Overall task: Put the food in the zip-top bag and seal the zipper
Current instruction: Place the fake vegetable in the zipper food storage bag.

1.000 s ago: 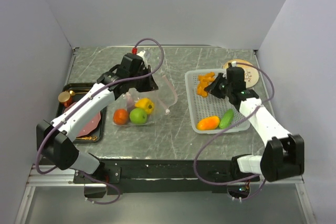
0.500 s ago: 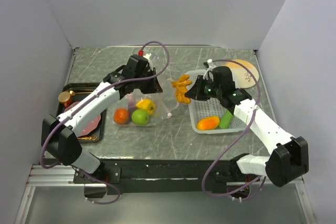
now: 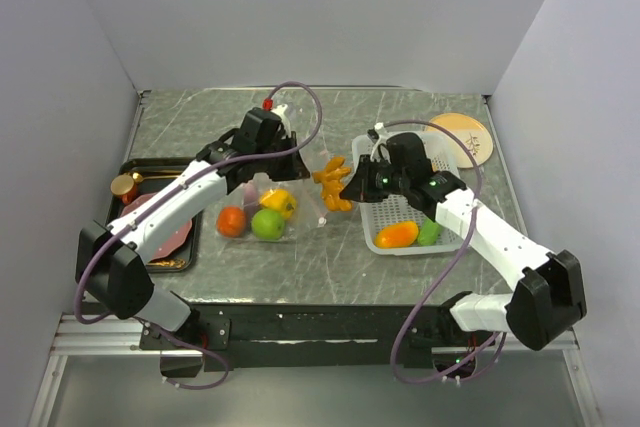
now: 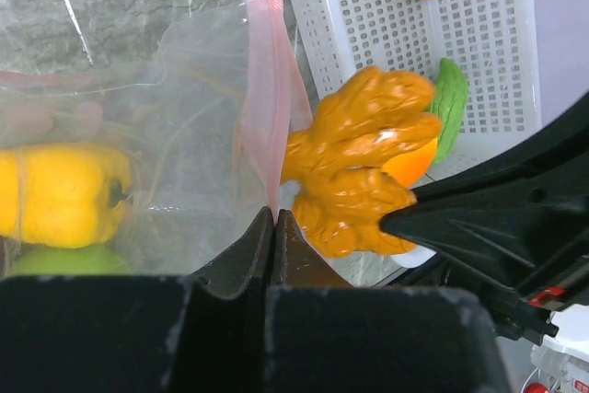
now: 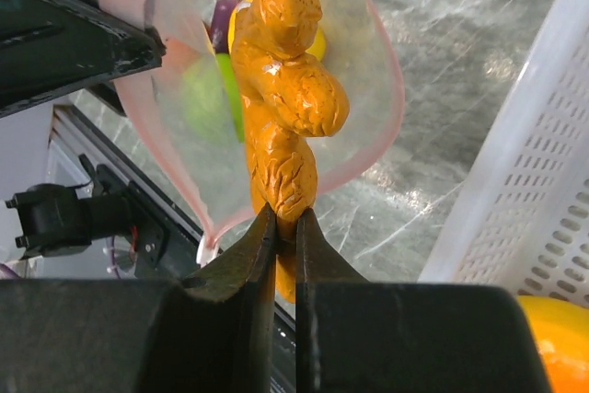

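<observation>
The clear zip-top bag point(image 3: 247, 205) lies left of centre with a yellow pepper point(image 3: 277, 201), a red-orange tomato point(image 3: 231, 221) and a green lime point(image 3: 267, 223) inside. My left gripper point(image 4: 273, 213) is shut on the bag's pink zipper point(image 4: 267, 89), and it holds the mouth up. My right gripper point(image 5: 286, 218) is shut on a knobbly orange food piece point(image 5: 285, 89), which hangs right at the bag's mouth point(image 3: 333, 184). An orange mango point(image 3: 397, 235) and a green cucumber point(image 3: 430, 232) lie in the white basket point(image 3: 440, 162).
A black tray point(image 3: 190, 252) with a reddish slab sits at the left, with a small brown can point(image 3: 125, 187) on it. A round wooden disc point(image 3: 465, 137) lies behind the basket. Grey walls close in on both sides.
My right gripper lifted the knobbly orange piece out of the basket and carried it left to the bag's mouth. The left gripper kept its hold on the zipper edge and shifted slightly right.
</observation>
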Action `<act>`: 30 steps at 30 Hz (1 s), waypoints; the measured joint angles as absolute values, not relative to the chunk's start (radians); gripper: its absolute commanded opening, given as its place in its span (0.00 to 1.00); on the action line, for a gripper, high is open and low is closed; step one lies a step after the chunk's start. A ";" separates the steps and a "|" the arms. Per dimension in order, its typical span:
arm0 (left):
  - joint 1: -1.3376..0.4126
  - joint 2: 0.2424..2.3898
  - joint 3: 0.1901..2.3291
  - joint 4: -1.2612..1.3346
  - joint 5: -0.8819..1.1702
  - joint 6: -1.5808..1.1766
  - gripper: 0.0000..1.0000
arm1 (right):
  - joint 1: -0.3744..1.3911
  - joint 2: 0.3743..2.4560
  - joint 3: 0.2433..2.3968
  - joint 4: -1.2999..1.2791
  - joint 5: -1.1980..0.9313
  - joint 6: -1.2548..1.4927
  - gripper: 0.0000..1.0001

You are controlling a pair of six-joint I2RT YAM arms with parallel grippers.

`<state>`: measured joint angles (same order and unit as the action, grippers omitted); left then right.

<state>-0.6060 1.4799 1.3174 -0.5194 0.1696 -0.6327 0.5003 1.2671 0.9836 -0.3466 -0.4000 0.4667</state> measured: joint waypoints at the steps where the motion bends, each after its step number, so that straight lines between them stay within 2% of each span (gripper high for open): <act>1: -0.607 1.480 1.317 -0.518 0.170 -0.634 0.01 | 0.502 1.275 0.984 -0.346 -0.400 0.467 0.03; 13: -0.613 1.454 1.303 -0.513 0.169 -0.648 0.01 | 0.562 1.464 1.076 -0.313 -0.385 0.540 0.06; 16: -0.614 1.450 1.302 -0.512 0.169 -0.649 0.01 | 0.577 1.497 1.115 -0.295 -0.385 0.561 0.15; 17: -0.614 1.450 1.302 -0.511 0.168 -0.649 0.01 | 0.579 1.505 1.122 -0.290 -0.386 0.565 0.24; 18: -0.614 1.450 1.302 -0.511 0.168 -0.649 0.01 | 0.582 1.512 1.131 -0.285 -0.386 0.570 0.38; 22: -0.615 1.450 1.302 -0.511 0.168 -0.648 0.01 | 0.587 1.533 1.146 -0.277 -0.391 0.574 0.56; 30: -0.617 1.450 1.307 -0.514 0.160 -0.648 0.01 | 0.590 1.525 1.143 -0.263 -0.394 0.567 0.57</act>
<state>-0.6170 1.4498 1.3067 -0.5140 0.1596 -0.6479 0.5903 1.5246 1.1431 -0.2634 -0.3943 0.5671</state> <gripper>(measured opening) 0.022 0.562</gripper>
